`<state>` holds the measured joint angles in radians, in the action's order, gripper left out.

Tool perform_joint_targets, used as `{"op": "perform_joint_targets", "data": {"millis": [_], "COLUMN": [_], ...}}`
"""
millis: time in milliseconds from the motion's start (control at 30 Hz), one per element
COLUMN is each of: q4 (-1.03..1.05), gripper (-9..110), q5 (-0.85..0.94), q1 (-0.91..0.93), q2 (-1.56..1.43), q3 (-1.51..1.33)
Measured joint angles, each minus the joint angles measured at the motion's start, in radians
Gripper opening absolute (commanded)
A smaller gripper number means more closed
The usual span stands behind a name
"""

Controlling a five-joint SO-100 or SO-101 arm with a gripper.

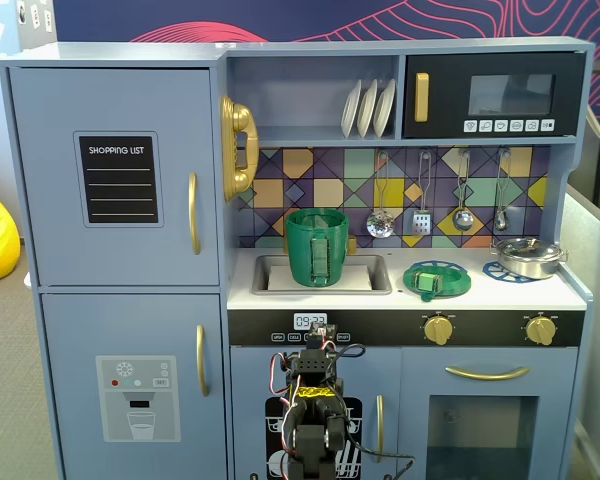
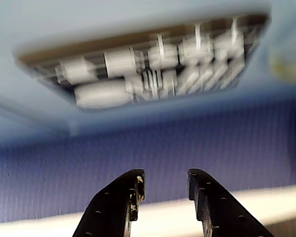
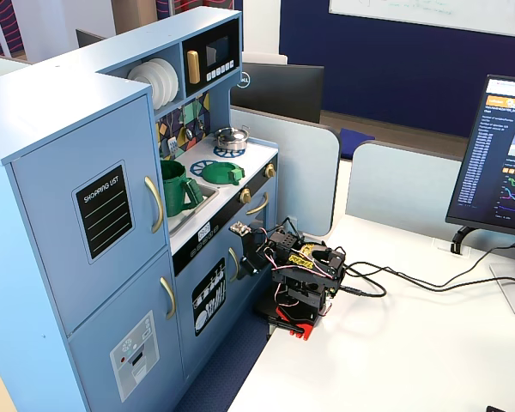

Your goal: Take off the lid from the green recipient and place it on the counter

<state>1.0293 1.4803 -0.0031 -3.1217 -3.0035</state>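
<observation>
Resting flat on the white counter, the round translucent green lid sat right of the open-topped dark-green plastic recipient in the sink. We found the black gripper low, far below, fingers parted and empty.

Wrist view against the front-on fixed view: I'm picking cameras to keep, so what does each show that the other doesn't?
Only the wrist view shows the two black fingers apart, holding nothing, pointed at a blurred printed dish-rack panel. Only the front-on fixed view shows the flat translucent green lid lying on the white counter, the tall dark-green open container in the sink, and the silver metal pot. Both share the blue-grey toy kitchen front.
</observation>
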Motion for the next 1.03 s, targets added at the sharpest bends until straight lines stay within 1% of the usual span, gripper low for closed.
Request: {"op": "perform_joint_targets", "data": {"millis": [133,300,500,1033], "q4": [0.184,0.301,0.318,0.318], "gripper": [0,1,2,2], "q5": [0.0,0.017,0.043,0.043], "q1": [0.0,0.0,0.003,0.003], "q2": [-0.046,-0.058,-0.06,-0.06], "q3": [0.0,0.003,0.003,0.003]}}
